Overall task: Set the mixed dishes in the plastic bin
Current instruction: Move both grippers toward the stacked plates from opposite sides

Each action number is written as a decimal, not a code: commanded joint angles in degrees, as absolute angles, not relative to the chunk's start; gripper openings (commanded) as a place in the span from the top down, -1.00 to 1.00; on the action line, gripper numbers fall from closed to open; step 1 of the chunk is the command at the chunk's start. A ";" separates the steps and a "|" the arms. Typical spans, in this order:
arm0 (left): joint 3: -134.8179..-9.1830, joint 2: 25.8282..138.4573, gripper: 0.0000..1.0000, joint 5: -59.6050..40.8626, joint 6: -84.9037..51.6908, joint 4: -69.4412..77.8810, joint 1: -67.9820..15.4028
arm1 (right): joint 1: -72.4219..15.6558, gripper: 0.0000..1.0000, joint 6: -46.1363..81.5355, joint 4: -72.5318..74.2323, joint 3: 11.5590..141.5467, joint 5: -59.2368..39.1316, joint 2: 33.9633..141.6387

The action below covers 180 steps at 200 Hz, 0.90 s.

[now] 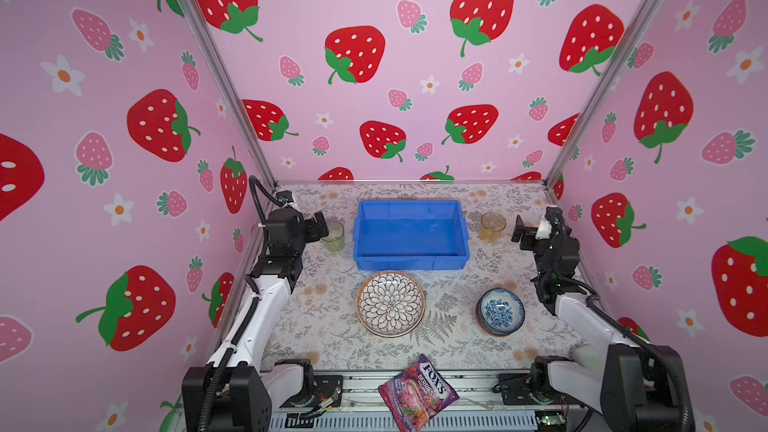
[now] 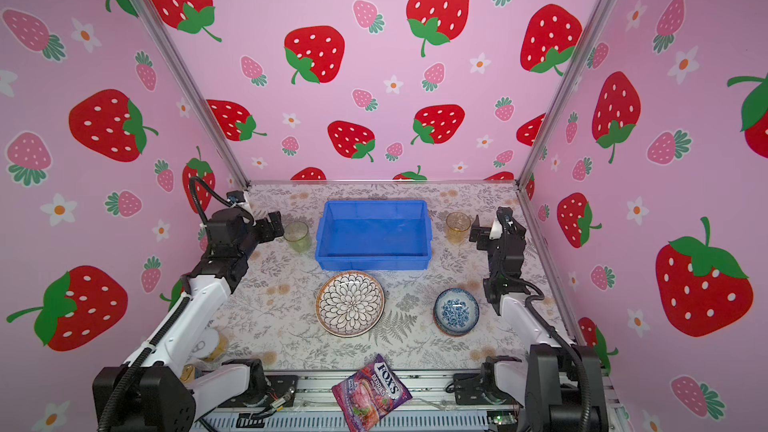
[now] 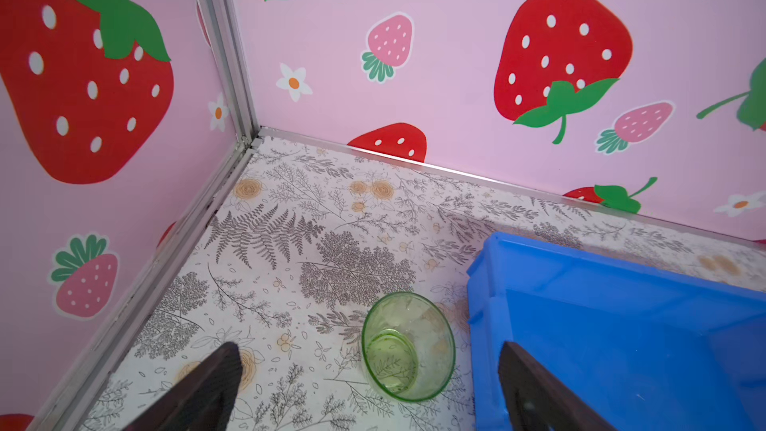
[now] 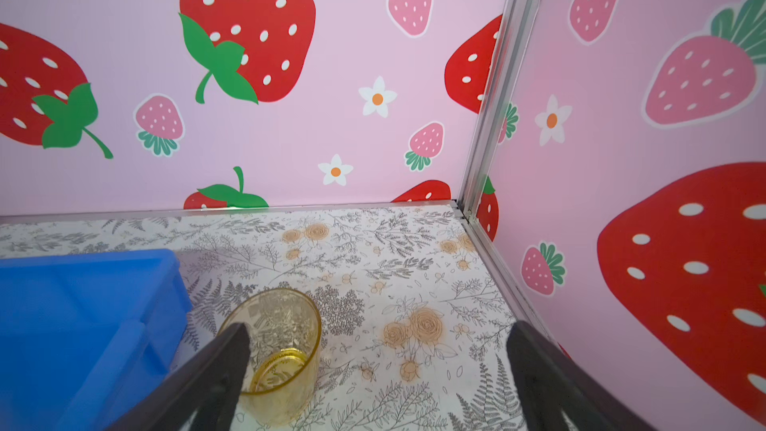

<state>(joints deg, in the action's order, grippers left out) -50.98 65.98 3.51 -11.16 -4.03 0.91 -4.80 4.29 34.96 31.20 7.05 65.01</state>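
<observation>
1. The blue bin point(image 1: 411, 261) sits at the back middle of the table point(image 1: 332, 338).
2. The left fingers point(image 3: 215, 383) are spread wide and empty, just beside the upright green glass point(image 1: 333, 236) to the left of the bin.
3. The right fingers point(image 4: 224, 366) are also wide and empty, near the amber glass point(image 1: 493, 227) to the right of the bin.
4. The petal plate point(image 1: 390, 303) and the stacked blue bowl point(image 1: 500, 311) lie on the table in front of the bin.

Pink strawberry walls point(image 1: 395, 56) w/ floral tabletop point(image 1: 324, 326).
</observation>
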 commanded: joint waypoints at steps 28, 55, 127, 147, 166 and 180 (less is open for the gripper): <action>-56.51 64.19 -0.98 -1.71 -19.50 -20.70 0.98 | -5.49 -0.99 11.60 9.23 45.21 1.55 63.30; -57.04 60.71 -0.97 -3.11 -20.66 -27.76 1.04 | -12.76 -0.99 10.73 1.54 51.00 4.38 64.27; -54.70 46.68 -0.98 -8.92 -28.32 -46.36 1.02 | -35.71 -0.99 13.21 -12.80 64.50 10.47 72.39; -53.77 44.56 -0.98 -12.41 -29.48 -50.13 1.01 | -39.62 -0.99 17.04 -16.41 65.63 10.14 74.36; -52.30 43.27 -0.98 -14.78 -31.53 -52.63 0.98 | -43.69 -0.99 20.98 -18.72 66.03 12.25 75.45; -50.56 42.80 -0.98 -17.88 -34.04 -53.20 1.03 | -45.83 -0.99 25.27 -20.29 65.50 12.10 75.51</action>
<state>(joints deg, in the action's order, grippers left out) -52.84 43.62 -12.19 -29.06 -47.11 0.91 -42.70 17.50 -14.46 64.69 11.14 75.26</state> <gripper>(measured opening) 0.990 0.992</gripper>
